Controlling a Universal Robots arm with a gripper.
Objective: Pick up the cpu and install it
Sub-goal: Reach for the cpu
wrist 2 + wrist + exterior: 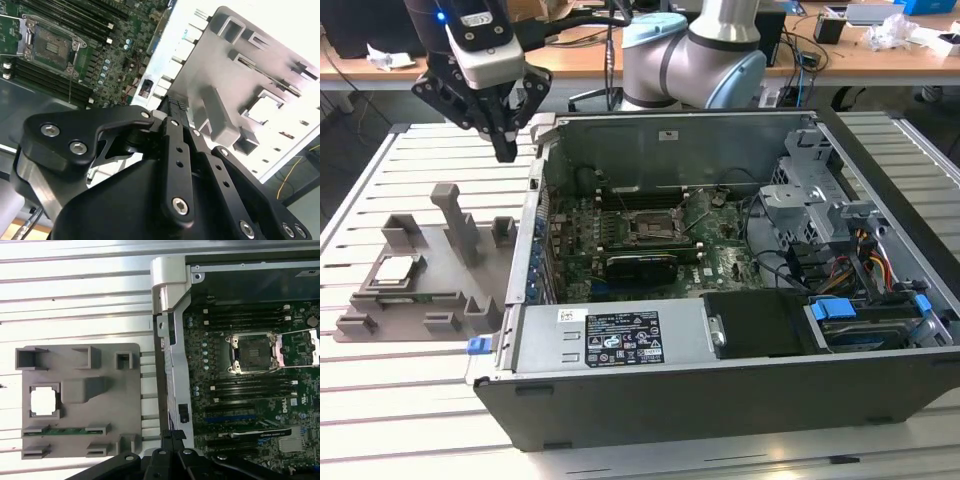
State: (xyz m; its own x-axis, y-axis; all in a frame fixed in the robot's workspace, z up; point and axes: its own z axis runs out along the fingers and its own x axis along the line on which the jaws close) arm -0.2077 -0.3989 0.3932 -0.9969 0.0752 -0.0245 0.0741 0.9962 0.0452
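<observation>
Black jaws shut tight and empty; the cpu lies in its tray.

The small flat square silvery cpu (396,268) sits in a pocket of the grey plastic tray (100,410) on the white slatted bench (410,400), just beside the open dark metal computer box (720,395). The jaws hang in the air near the tray and the box's edge. In the first wrist view the cpu (43,402) glares white, so its top is hard to see. The white label (623,337) has print too tiny to read.
</observation>
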